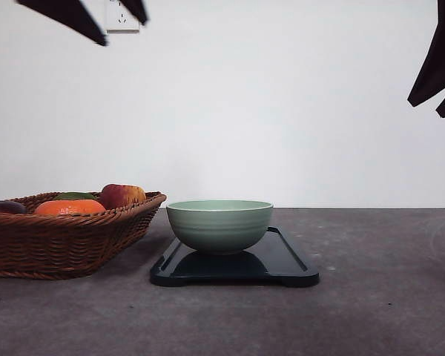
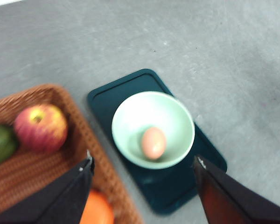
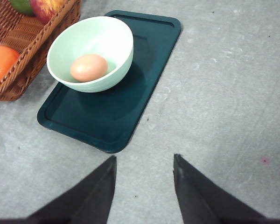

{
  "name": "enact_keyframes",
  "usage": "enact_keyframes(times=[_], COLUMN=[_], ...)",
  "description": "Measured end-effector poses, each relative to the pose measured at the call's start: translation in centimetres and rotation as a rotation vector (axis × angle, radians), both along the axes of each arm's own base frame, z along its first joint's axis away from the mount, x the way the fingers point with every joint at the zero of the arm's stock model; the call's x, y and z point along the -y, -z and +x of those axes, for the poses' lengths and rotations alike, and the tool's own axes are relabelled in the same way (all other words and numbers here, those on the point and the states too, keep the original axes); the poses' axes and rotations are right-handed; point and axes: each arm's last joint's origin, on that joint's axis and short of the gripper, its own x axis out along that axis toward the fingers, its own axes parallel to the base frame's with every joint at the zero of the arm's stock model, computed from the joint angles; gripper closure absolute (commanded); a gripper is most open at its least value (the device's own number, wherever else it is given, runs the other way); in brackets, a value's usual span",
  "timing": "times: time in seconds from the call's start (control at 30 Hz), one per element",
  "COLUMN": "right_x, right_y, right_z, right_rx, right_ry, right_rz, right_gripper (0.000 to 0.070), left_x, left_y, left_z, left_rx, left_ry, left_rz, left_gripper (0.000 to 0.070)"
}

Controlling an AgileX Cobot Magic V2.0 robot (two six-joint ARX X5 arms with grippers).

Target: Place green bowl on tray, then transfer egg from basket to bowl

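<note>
Left jaws: I see my left gripper spread wide with nothing between the tips, held high over the near end of the tray and the basket's edge.
Right jaws: my right gripper is parted too and carries nothing; under it I see bare grey worktop, just off the tray's near corner.
Front view of the arms: dark finger shapes at the upper left and upper right, both well above the things on the worktop.
Egg: a tan egg lies at the bottom of the green bowl, touching neither gripper.
Green bowl: I read it as upright on the tray, toward the end nearest the basket; from the front its ridged side hides the egg.
Tray: the black tray lies flat on the worktop, its other half bare.
Basket: the brown wicker basket sits just beside the tray on the robot's left; I cannot tell whether the two touch.
Basket contents: a red-yellow apple, an orange fruit, something green and a dark item at the far left edge.
Wall: white, with a socket up high.
</note>
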Motion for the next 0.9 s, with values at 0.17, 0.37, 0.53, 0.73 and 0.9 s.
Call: enact_keyframes(times=[0.17,0.37,0.53,0.73,0.9], right_x=[0.0,0.0,0.0,0.0,0.0], right_y=[0.0,0.0,0.0,0.0,0.0], right_z=[0.0,0.0,0.0,0.0,0.0], right_rx=[0.0,0.0,0.0,-0.004,-0.004], right_ry=[0.0,0.0,0.0,0.0,0.0], right_rz=[0.0,0.0,0.0,-0.001,-0.002], right_gripper=[0.0463,0.0463,0.0463,0.0465,0.0687], left_x=[-2.2,-5.0,-6.8,-7.6,-7.7], left_y=[2.5,4.5,5.2,5.7,6.0], left_z=[-3.2,-7.2,-9.9,-11.2,-11.4], left_rx=[-0.028,-0.022,0.016,0.006,-0.036], left_ry=[-0.033,-0.105,-0.197,-0.273,-0.282], left_rz=[-0.003,-0.048,-0.06,-0.032,-0.015], left_gripper=[0.0268,0.0268,0.0269,0.0278,0.07])
